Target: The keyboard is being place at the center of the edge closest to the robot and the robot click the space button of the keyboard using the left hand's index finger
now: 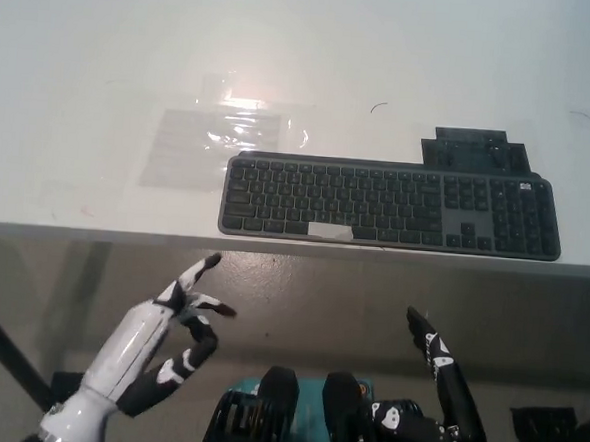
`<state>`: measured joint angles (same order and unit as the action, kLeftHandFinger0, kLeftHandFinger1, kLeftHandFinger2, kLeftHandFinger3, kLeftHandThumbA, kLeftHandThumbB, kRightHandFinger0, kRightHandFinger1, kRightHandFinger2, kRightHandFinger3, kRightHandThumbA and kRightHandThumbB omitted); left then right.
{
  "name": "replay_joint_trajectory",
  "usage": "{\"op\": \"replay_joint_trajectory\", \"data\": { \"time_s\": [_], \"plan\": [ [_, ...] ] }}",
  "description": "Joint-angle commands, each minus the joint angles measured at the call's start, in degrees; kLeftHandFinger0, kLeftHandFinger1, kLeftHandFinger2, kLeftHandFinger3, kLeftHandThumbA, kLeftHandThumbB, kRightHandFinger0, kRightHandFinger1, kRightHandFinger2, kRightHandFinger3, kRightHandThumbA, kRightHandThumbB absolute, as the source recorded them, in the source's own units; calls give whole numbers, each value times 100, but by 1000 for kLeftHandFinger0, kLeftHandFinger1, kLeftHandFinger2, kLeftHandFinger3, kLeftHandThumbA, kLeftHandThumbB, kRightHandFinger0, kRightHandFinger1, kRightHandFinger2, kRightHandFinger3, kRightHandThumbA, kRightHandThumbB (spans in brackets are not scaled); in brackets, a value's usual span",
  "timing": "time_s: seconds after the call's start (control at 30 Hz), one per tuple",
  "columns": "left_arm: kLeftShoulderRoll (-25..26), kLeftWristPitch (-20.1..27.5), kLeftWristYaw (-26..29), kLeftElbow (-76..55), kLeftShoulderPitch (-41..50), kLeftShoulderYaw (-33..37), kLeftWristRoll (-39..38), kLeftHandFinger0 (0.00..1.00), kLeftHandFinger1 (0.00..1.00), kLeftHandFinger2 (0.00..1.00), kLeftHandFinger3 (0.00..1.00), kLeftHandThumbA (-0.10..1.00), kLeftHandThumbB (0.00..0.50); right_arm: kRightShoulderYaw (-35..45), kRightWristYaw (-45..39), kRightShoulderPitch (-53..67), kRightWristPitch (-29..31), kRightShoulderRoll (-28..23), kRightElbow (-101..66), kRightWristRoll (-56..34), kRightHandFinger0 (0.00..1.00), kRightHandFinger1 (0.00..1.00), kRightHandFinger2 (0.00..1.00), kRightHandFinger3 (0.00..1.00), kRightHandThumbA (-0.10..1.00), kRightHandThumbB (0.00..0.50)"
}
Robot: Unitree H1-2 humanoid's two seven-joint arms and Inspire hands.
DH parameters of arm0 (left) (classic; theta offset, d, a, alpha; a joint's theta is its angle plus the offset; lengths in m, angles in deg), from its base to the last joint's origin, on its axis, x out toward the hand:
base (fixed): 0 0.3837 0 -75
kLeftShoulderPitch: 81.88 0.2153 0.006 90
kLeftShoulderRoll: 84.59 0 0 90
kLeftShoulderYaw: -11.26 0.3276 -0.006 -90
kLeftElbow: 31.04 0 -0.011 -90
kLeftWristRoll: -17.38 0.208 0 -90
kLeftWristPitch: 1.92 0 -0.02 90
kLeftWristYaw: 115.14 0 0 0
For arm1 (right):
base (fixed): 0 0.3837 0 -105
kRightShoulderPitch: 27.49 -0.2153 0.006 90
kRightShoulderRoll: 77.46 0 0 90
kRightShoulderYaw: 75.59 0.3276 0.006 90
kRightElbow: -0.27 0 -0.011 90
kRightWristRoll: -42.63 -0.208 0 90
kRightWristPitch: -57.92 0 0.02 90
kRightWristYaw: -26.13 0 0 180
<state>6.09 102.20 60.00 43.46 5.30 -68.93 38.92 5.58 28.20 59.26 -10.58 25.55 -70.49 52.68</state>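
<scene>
Locate the keyboard (391, 205) flat on the white table (98, 169), along the near edge and right of centre. Its space bar (329, 231) carries a pale patch. The left hand (173, 336) hovers below the edge, fingers spread, holding nothing. The right hand (438, 375) rests at lower right. It is open.

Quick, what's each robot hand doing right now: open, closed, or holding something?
Left robot hand: open, fingers apart, holding nothing.
Right robot hand: holding nothing visible; open.
</scene>
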Motion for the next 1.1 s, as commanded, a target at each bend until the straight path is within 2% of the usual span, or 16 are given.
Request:
{"op": "replay_joint_trajectory", "data": {
  "time_s": [0.0, 0.13, 0.27, 0.33, 0.43, 0.57, 0.67, 0.7, 0.9, 1.0, 1.07],
  "plan": [
    [-77, -96, -232, -789, -634, 176, 1328, 0, 0, 0, 1000, 1000, 399, -6, 158, -30, 529, 80, -80, 147, 1000, 1000, 1000, 1000, 1000, 357],
    [-190, -235, -258, -539, -1073, 281, 1651, 0, 0, 0, 1000, 1000, 369, -11, 168, -41, 543, 68, -88, 153, 1000, 1000, 1000, 1000, 1000, 360],
    [-217, -389, -387, -29, -1578, 497, 1973, 0, 0, 0, 1000, 1000, 378, -8, 183, -40, 543, 52, -104, 190, 1000, 1000, 1000, 1000, 1000, 363],
    [-224, -522, -523, 265, -1832, 635, 2082, 0, 0, 0, 1000, 1000, 414, -1, 194, -54, 541, 56, -124, 208, 1000, 1000, 1000, 1000, 1000, 361],
    [-245, -686, -589, 536, -2031, 802, 2291, 0, 0, 0, 1000, 1000, 411, 1, 164, -32, 523, 50, -161, 177, 1000, 1000, 1000, 1000, 1000, 362],
    [-345, -865, -538, 1097, -2344, 1030, 2610, 0, 0, 0, 1000, 1000, 371, 7, 165, -32, 489, 52, -218, 179, 1000, 1000, 1000, 1000, 1000, 369],
    [-426, -1084, -665, 1463, -2517, 1138, 2652, 29, 35, 20, 1000, 1000, 359, 6, 179, -47, 492, 38, -255, 209, 1000, 1000, 1000, 1000, 1000, 358],
    [-436, -1114, -681, 1517, -2540, 1151, 2646, 11, 40, 30, 1000, 1000, 358, 5, 175, -54, 501, 35, -258, 205, 1000, 1000, 1000, 1000, 1000, 357],
    [-526, -1214, -572, 2227, -2745, 1259, 2664, 5, 76, 45, 1000, 1000, 353, 14, 150, -75, 511, 43, -301, 168, 1000, 1000, 1000, 1000, 1000, 356],
    [-565, -1232, -499, 2555, -2812, 1266, 2636, 35, 82, 48, 1000, 1000, 347, 18, 150, -92, 542, 39, -273, 153, 1000, 1000, 1000, 1000, 1000, 349],
    [-577, -1247, -489, 2664, -2836, 1266, 2618, 12, 84, 48, 1000, 1000, 349, 21, 148, -80, 515, 39, -301, 172, 1000, 1000, 1000, 1000, 1000, 354]
  ]
}}
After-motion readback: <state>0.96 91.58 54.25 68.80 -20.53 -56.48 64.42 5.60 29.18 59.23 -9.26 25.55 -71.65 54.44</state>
